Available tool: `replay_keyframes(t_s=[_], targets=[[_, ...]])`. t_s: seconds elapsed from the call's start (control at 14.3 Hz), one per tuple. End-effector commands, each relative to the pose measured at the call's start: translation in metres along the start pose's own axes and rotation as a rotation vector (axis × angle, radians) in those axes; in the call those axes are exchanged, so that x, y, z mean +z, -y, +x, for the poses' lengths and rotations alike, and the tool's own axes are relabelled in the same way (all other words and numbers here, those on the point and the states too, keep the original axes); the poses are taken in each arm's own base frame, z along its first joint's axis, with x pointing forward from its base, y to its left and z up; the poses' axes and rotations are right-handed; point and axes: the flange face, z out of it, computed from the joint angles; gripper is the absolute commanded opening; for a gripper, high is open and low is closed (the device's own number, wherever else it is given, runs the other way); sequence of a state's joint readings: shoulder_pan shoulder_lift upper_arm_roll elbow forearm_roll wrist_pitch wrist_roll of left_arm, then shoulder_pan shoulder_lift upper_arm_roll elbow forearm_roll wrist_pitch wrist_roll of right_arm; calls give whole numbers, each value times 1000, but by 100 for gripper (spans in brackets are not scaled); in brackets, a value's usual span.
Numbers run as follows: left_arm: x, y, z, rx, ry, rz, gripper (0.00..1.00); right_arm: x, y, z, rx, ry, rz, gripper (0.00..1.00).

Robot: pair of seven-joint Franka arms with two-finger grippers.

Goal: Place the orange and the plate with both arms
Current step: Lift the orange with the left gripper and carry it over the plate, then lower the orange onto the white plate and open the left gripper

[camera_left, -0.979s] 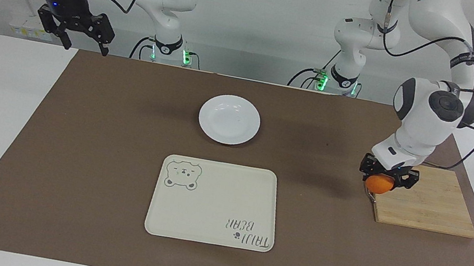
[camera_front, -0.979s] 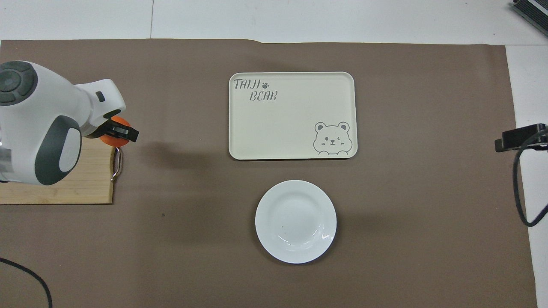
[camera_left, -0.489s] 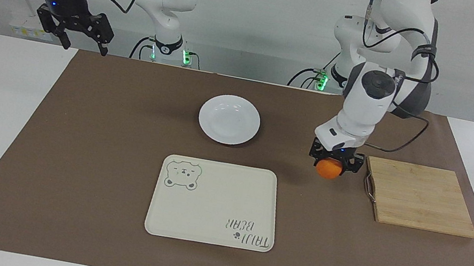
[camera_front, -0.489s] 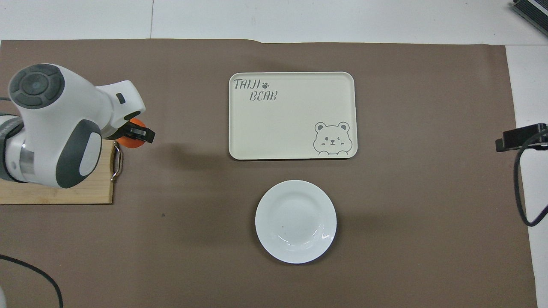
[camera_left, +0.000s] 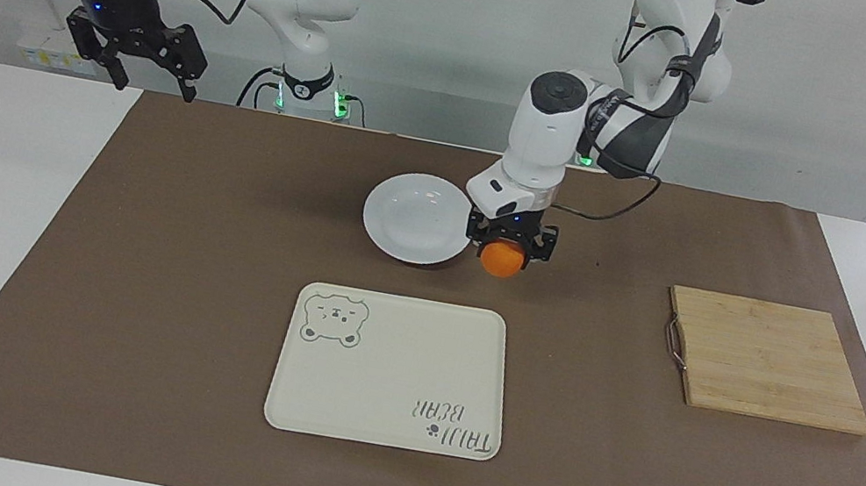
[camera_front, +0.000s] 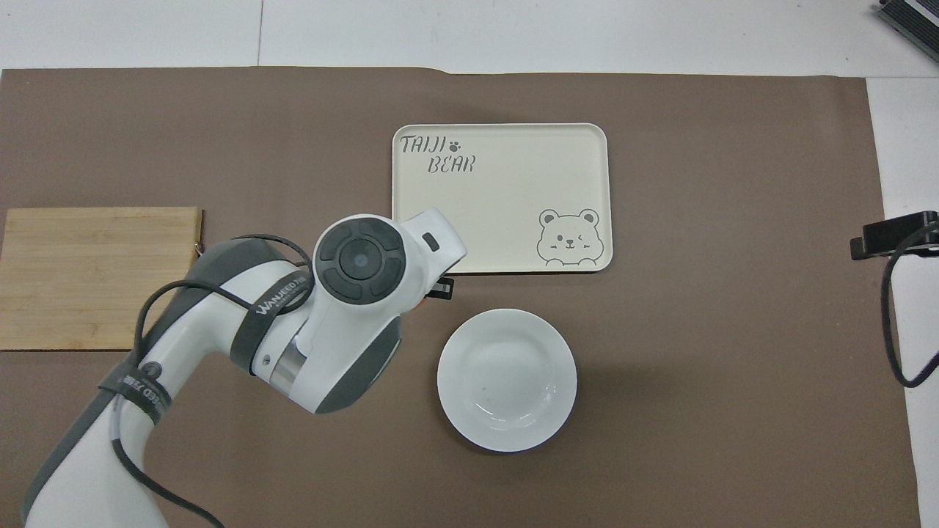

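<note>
My left gripper [camera_left: 507,249] is shut on the orange [camera_left: 502,260] and holds it high above the brown mat, beside the rim of the white plate [camera_left: 416,218] on the side toward the left arm's end. In the overhead view the left arm [camera_front: 352,293] hides the orange, and only a black fingertip [camera_front: 441,291] shows between the plate [camera_front: 506,379] and the tray. The plate is bare. My right gripper [camera_left: 150,70] waits open and empty, raised at the right arm's end of the table near the robots; its tip [camera_front: 889,235] shows in the overhead view.
A cream rectangular tray with a bear drawing [camera_left: 391,369] [camera_front: 500,196] lies farther from the robots than the plate. A bare wooden cutting board [camera_left: 769,360] [camera_front: 99,277] lies at the left arm's end. A brown mat [camera_left: 169,277] covers the table.
My left gripper has carried the orange from the cutting board's edge across the mat to beside the plate. The right arm has hardly moved.
</note>
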State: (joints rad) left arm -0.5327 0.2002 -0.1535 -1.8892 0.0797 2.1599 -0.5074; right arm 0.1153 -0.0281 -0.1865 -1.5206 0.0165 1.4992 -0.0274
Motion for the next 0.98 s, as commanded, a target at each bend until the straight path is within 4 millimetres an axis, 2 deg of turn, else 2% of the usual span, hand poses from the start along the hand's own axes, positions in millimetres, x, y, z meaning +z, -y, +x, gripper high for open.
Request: replay_keyframes(t_s=[0.0,0.14,0.21,0.28,0.42,0.49,0.7,0.77,0.84,0.91], targets=[[18,-14,-19,-33,-17,-20,0,1,-3,-6,10,-9,11,100],[15,-30,-28,-44,-19,-24,0,1,-4,-6,13,-7,9,100],[18,-47,-38,-62,-17,-29,0,1,-5,-6,16,-9,8,100],[25,-65,-47,-80,-19,-38,0,0,-7,-6,21,-12,5,100],[42,-78,-59,-91,-17,-45,0,-2,-5,-1,18,-47,-1,100],[46,-92,-68,-106,-30,-63,0,-1,-4,-1,16,-44,-1,100],[83,-123,-86,-139,-18,-80,0,4,-6,-9,16,-16,3,100],[84,-124,-85,-159,-21,-85,93,5,-6,-11,16,-19,4,100],[79,-123,-82,-166,-26,-86,100,4,-6,-11,15,-23,4,100],[69,-119,-77,-173,-30,-84,100,4,-6,-11,15,-23,4,100]])
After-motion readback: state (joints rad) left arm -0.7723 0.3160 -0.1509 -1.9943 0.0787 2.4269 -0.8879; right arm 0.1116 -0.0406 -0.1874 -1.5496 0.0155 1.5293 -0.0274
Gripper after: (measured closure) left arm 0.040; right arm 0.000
